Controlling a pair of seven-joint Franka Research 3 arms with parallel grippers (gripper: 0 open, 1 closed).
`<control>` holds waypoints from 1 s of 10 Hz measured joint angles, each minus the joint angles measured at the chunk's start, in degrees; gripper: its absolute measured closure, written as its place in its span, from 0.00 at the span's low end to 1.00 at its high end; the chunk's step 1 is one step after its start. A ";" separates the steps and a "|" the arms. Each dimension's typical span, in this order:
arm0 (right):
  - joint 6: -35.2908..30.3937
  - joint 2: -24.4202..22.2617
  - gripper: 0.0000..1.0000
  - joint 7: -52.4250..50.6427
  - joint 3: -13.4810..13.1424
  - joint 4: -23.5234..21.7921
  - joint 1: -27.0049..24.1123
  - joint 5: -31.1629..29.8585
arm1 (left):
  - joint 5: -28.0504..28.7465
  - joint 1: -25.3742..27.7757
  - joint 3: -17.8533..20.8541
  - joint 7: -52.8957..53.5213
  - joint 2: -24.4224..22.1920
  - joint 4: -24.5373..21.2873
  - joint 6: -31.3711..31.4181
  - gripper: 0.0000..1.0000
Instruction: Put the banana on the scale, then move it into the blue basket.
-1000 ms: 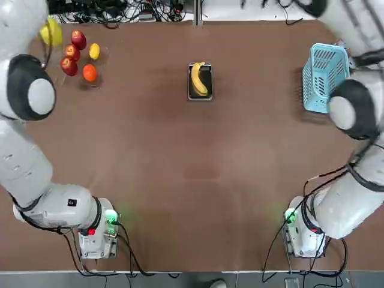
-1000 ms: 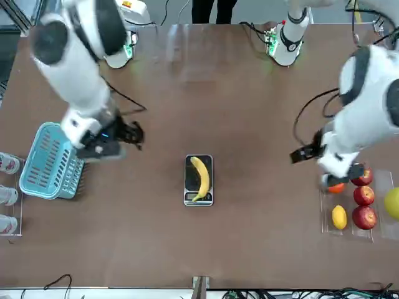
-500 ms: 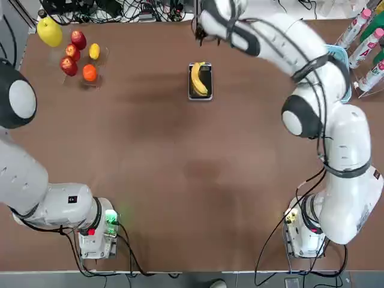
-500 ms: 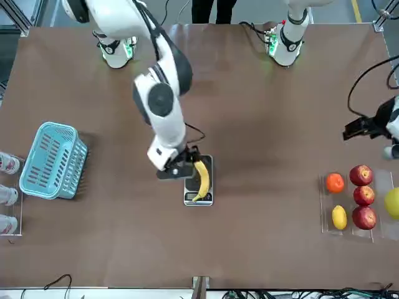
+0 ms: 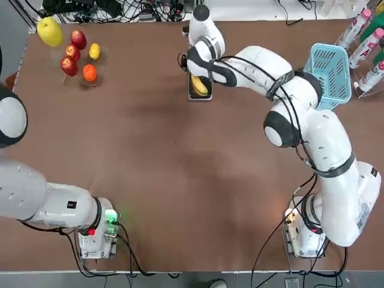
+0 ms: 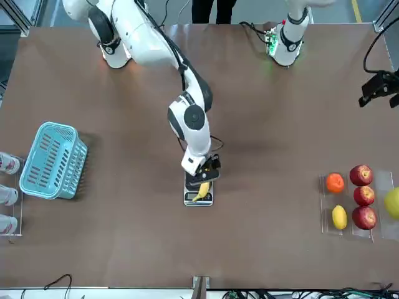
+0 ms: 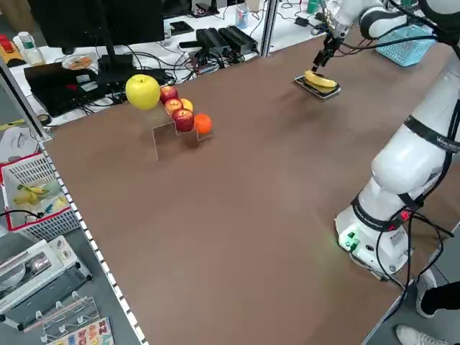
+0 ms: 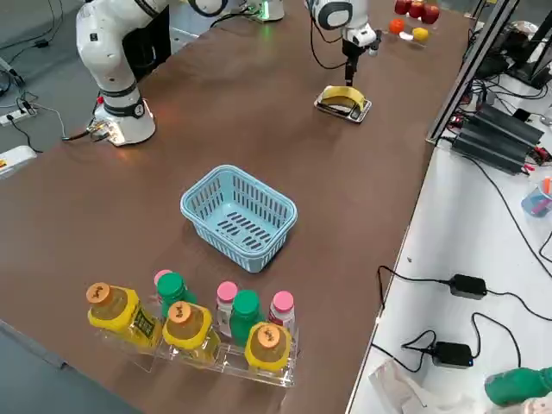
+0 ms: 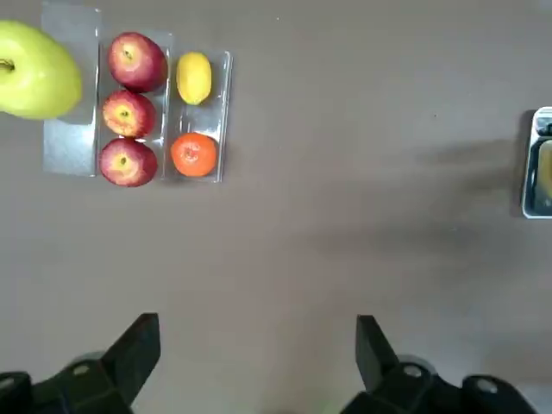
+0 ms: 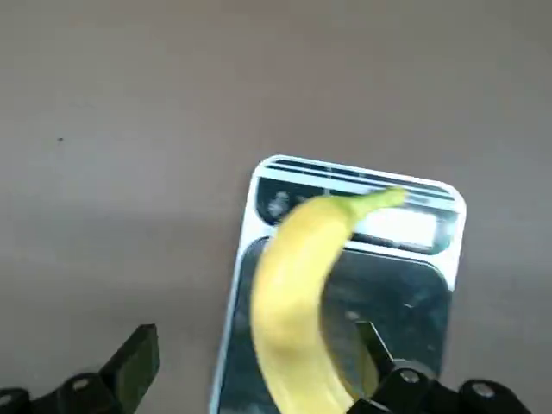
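Jaws of your right gripper (image 10: 250, 366) open, straddling banana (image 10: 297, 302) on scale (image 10: 345, 259), mid-bench. Weighing done; grip and transfer to blue basket (image 5: 329, 75) outstanding. Left gripper (image 9: 254, 366) open, idle.

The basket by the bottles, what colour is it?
Light blue, with slatted sides; the basket shows best in the right side view.
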 joint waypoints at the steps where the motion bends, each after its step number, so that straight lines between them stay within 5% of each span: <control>1: 0.37 0.47 0.00 -0.41 -0.36 -0.14 0.43 -0.99 | 0.00 0.20 -0.78 0.00 0.10 -0.33 0.00 0.00; 4: 0.44 1.01 0.00 -2.63 -0.92 -1.09 0.45 -4.30 | 0.00 2.32 -4.76 -0.59 0.24 -0.91 0.01 0.00; 8: 5.78 2.15 0.01 -2.77 -1.07 -3.33 0.37 -4.43 | 0.00 3.31 -4.84 -0.59 0.64 -0.98 0.01 0.00; 10: 7.25 2.33 0.10 -2.70 -1.09 -4.99 0.29 -4.42 | 0.00 3.31 -4.92 -0.59 0.65 -0.98 0.01 0.00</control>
